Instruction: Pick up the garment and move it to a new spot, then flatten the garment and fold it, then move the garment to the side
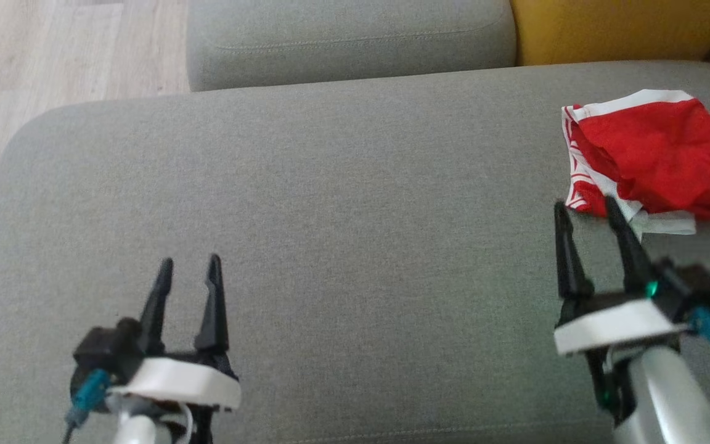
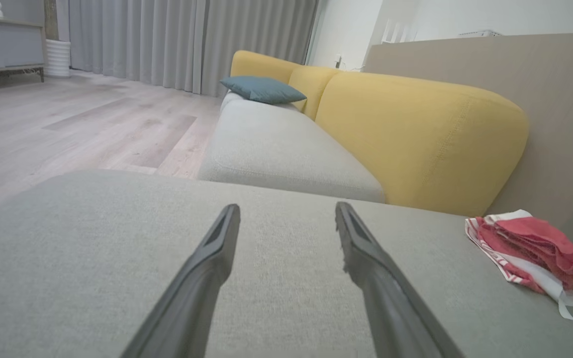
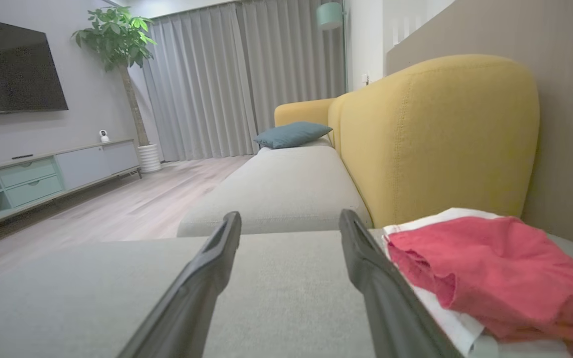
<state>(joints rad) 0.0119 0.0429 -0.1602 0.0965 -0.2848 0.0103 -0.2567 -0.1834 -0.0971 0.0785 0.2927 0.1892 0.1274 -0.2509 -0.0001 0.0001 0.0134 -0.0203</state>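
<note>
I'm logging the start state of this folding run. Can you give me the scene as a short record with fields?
surface: grey sofa cushion
garment: red with white trim, crumpled, at the cushion's far right
left gripper: open, empty, over bare cushion at the near left
right gripper: open, empty, fingertips at the garment's near edge; contact unclear
behind: yellow backrest
stage: garment not yet picked up

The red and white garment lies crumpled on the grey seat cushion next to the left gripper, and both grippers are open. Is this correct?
Not quite: the head view shows the red and white garment next to the right gripper; the left gripper is far from it. It is crumpled on the grey seat cushion, and both grippers are open.
</note>
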